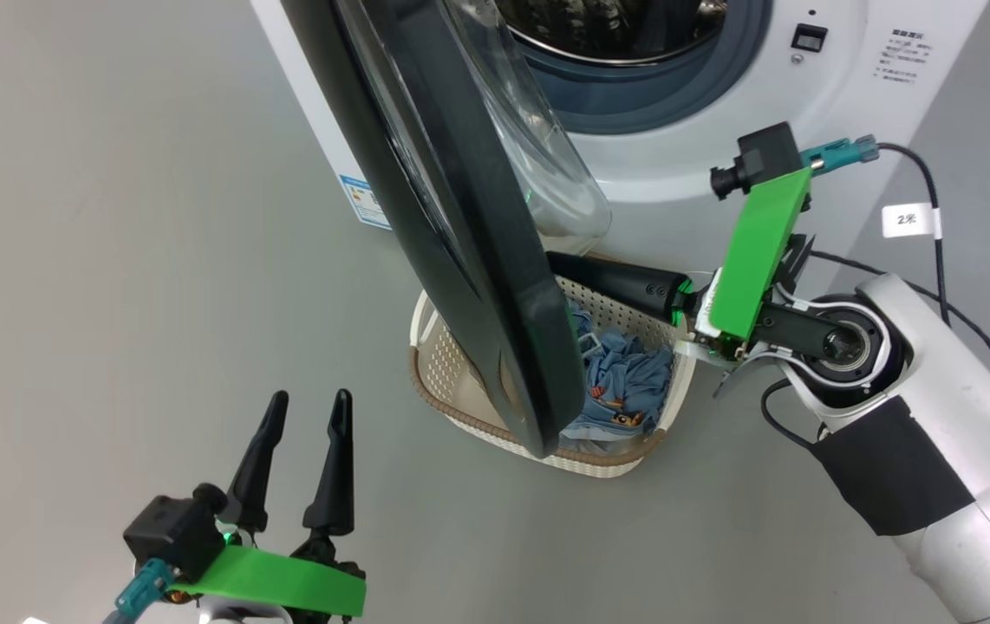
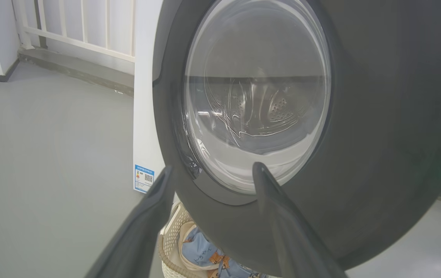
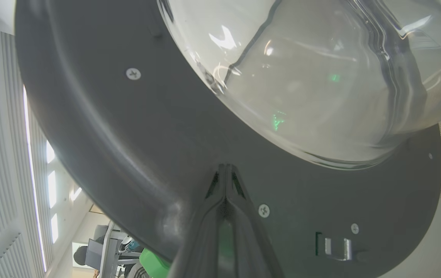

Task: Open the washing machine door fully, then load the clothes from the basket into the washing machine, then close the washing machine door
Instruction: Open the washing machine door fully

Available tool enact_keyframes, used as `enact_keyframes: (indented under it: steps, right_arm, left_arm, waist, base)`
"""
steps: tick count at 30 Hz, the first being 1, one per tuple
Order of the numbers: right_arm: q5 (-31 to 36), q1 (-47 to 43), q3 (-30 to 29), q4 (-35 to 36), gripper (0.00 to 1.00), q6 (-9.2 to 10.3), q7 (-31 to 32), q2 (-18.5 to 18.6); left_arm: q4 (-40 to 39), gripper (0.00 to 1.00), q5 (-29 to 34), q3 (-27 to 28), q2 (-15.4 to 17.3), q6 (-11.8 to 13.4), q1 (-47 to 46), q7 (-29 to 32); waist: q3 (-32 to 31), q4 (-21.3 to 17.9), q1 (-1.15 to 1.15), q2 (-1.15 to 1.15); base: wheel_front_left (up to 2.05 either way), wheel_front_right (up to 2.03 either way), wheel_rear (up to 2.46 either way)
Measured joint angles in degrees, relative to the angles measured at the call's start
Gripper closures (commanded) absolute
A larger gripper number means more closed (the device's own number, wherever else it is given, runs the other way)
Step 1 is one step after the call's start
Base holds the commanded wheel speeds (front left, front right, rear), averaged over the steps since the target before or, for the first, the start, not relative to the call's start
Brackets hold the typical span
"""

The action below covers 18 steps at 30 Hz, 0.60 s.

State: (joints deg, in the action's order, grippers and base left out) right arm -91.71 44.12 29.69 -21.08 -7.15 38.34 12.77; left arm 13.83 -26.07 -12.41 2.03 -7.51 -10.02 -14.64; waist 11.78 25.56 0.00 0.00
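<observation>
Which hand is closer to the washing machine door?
Right. The right hand, shut, has its tips at the inner face of the door; the left hand is open, apart, on its outer side.

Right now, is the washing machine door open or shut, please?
Open: the washing machine door stands out over the basket, leaving the drum exposed.

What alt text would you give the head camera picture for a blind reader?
A washing machine door stands partly open above a basket of blue clothes, the shut right gripper against its inner face. The open left gripper hovers at lower left.
</observation>
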Motion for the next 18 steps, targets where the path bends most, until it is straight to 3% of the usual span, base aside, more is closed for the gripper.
enact_keyframes:
  steps: [18]
  right_arm:
    - [0.26, -2.01, 1.08, -0.10, 1.00, 0.00, 0.33, -4.07]
  left_arm:
    - [1.10, 0.00, 0.52, 1.23, 0.09, 0.00, 1.10, 0.00]
  waist:
    - [-1.91, 1.79, 0.00, 0.00]
  base:
    - [0.00, 0.00, 0.00]
